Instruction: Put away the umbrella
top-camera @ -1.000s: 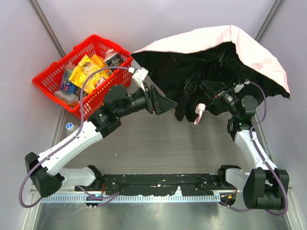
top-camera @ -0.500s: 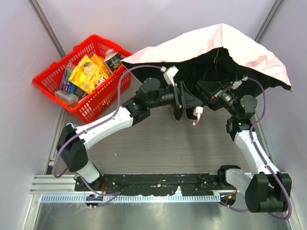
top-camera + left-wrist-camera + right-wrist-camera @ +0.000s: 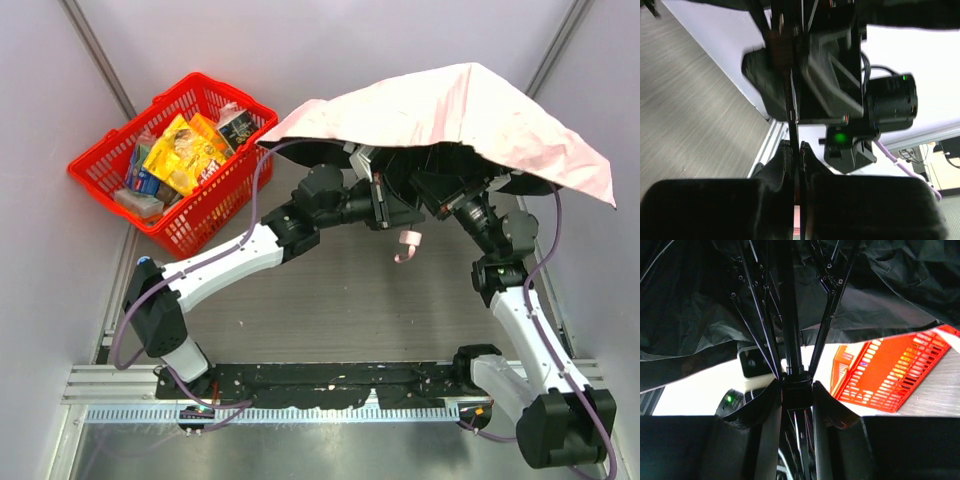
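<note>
Two arms meet beneath the open umbrella (image 3: 460, 110), whose pale pink canopy spreads across the upper right of the top view. At the upper left a red basket (image 3: 205, 215) stands on the grey table (image 3: 330, 310), holding yellow snack packets (image 3: 180, 150). Right of it, the left arm stretches up and rightward under the canopy's edge. Its wrist view shows the left gripper (image 3: 796, 150) pinched tight on the thin black shaft (image 3: 791, 110), its fingers almost touching. The small pink handle (image 3: 408, 240) with its loop hangs just below the frame's middle. Further right, the right gripper (image 3: 796, 390) is clamped around the black hub where the ribs (image 3: 832, 305) join the shaft, with the dark lining overhead.
</note>
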Controlling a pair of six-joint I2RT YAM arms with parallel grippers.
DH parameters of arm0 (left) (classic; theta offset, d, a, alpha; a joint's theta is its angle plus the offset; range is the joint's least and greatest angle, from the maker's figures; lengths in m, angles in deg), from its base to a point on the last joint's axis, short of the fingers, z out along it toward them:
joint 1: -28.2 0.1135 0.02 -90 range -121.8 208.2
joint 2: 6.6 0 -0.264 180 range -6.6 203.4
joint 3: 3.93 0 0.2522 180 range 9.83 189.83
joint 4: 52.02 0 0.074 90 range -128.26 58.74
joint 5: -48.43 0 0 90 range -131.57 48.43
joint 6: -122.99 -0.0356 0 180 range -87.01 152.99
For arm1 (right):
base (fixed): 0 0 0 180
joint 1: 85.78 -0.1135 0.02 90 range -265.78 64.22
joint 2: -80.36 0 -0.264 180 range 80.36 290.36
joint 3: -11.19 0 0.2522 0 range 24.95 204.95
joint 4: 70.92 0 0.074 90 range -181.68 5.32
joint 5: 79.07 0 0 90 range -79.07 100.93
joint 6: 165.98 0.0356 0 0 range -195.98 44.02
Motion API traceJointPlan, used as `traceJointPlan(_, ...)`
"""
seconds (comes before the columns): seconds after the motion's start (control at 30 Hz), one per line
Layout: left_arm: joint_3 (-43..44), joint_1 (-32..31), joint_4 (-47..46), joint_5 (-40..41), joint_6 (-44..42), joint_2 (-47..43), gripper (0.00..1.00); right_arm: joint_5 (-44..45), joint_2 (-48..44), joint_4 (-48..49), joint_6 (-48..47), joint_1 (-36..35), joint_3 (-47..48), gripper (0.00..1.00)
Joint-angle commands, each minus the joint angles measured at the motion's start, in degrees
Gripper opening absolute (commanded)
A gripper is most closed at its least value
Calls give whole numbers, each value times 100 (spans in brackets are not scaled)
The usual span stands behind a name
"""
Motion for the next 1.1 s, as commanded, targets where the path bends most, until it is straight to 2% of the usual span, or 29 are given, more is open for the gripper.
traceJointPlan(0.0, 293, 436, -371, 684, -499, -408, 0, 547, -554, -350, -100, -723, -268, 1)
traceJointPlan(0.23, 434, 446, -486, 420, -235, -390, 0, 970, -362, -343, -128, -1261, -567, 1)
traceJointPlan(0.47, -101, 437, -406, 868, -472, -909, 0, 1093, -283, -150, 39, -1323, -603, 1)
traceJointPlan(0.5, -190, 428, -459, 790, -438, -953, 6, 1119, -283, -132, 65, -1306, -577, 1)
traceJointPlan(0.53, -321, 428, -503, 667, -394, -997, 19, 1102, -257, -132, 74, -1193, -524, 1)
traceJointPlan(0.6, -672, 393, -608, 422, -393, -1111, 34, 901, -82, -45, 162, -902, -348, 1)
traceJointPlan(0.7, -1418, 358, -705, 61, -463, -1453, 41, 418, 322, 551, 609, -297, -76, 1)
traceJointPlan(0.77, -1937, 375, -653, 120, -630, -1830, 45, 120, 559, 981, 882, -24, 47, 1)
traceJointPlan(0.87, -2369, 655, -205, 359, -553, -2508, 61, -303, 824, 1712, 1312, 153, 65, 1)
traceJointPlan(0.93, -2397, 1042, -300, 88, -114, -2667, 69, -584, 991, 2336, 1524, 215, 30, 1)
traceJointPlan(0.97, -2310, 1156, -371, -18, -86, -2684, 78, -794, 1070, 2599, 1551, 215, 30, 1)
traceJointPlan(1.07, -1757, 1201, 49, 287, -191, -2554, 91, -998, 1123, 3189, 1744, 224, -119, 1)
